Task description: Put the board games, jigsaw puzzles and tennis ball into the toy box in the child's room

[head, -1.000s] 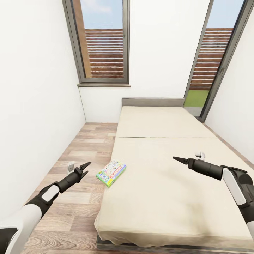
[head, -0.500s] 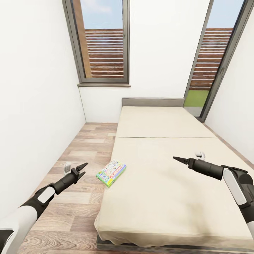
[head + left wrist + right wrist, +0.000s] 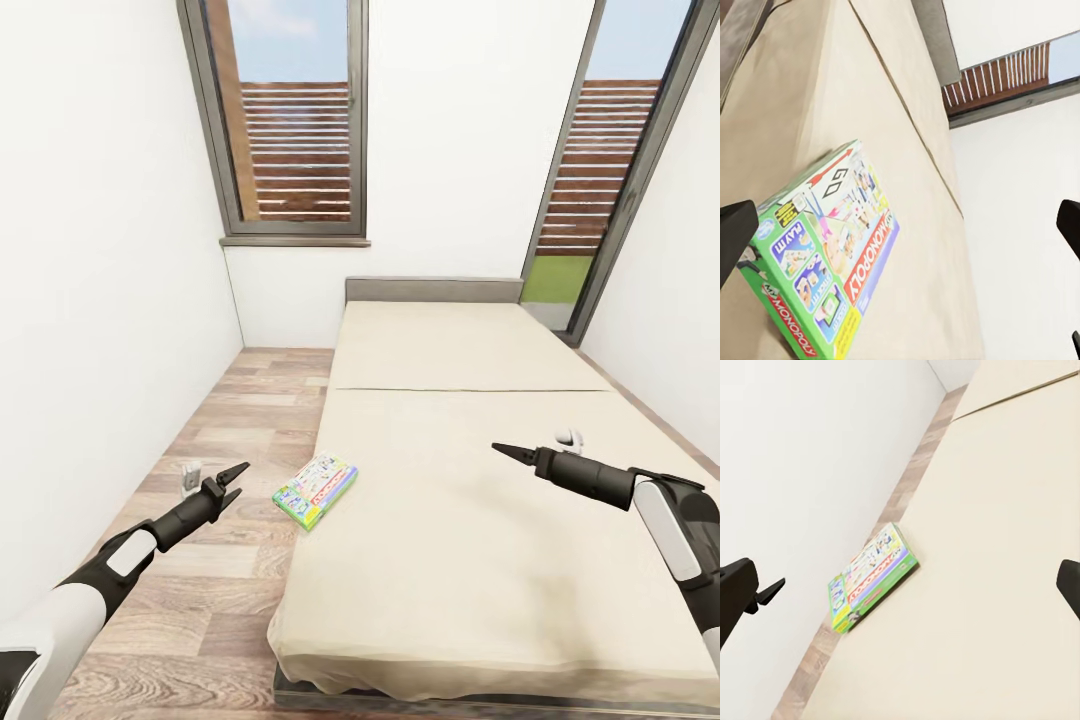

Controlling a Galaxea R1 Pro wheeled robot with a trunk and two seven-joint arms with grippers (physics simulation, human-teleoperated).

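Black fingers of the left gripper (image 3: 235, 480) stood spread at lower left over the plank floor (image 3: 215, 440). Just right, the board game (image 3: 315, 490) lay on the bed (image 3: 470, 520) edge. Right gripper (image 3: 510, 455) fingers stood wide apart.

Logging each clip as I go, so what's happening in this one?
The robot faces a bed in a narrow white room, both arms raised and empty. A Monopoly board game lies at the bed's left edge, partly overhanging toward the wood floor. The left gripper hangs open over the floor just beside the box; the right gripper hovers above the mattress, further off. Nothing is grasped yet.
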